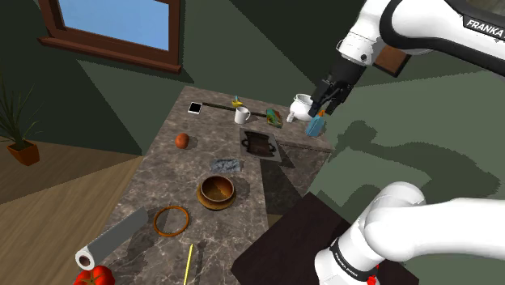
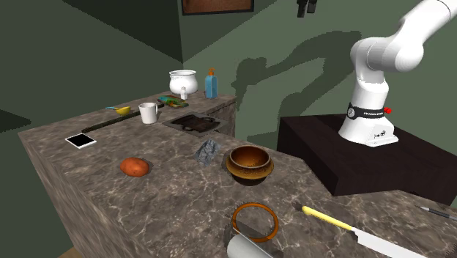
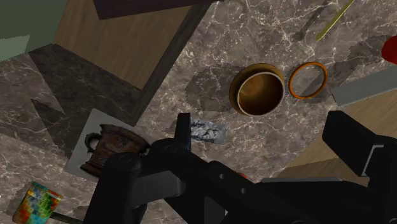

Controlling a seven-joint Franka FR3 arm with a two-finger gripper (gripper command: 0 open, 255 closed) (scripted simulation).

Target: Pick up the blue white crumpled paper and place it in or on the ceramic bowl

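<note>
Crumpled paper (image 1: 226, 164), blue and white, is lying on the marble counter (image 1: 162, 182) a little left of the middle of the shoulder view. It is sitting just above the brown bowl (image 1: 216, 192) in the frame, apart from it, and nothing is touching it.

Going across that view from the left, a potted plant (image 1: 18, 139) is standing at the left edge. A paper towel roll (image 1: 109, 241) is lying at the counter's lower left, with a red thing (image 1: 93, 277) just below it. An orange ring (image 1: 171, 219) is lying flat just lower left of the bowl, and a rust-coloured fruit (image 1: 182, 140) is sitting higher up, left of the paper. Near the bottom edge a yellow-handled knife (image 1: 190, 263) is lying.

Right of the paper, a grey tray (image 1: 275, 151) is carrying a dark two-handled pot (image 1: 257, 144). Above it a white mug (image 1: 242, 115) is standing upright. Further right, at the counter's far end, a white pot (image 1: 301, 103) and a blue bottle (image 1: 316, 126) are standing side by side.

The gripper (image 1: 322, 108) is hanging in the upper right, well away from the paper. The second exterior view is showing it high above the counter, up at the top edge. Its fingers (image 3: 183, 127) are standing apart in the wrist view, released and grasping nothing. The dark stand (image 1: 283, 243) is filling the lower right.
</note>
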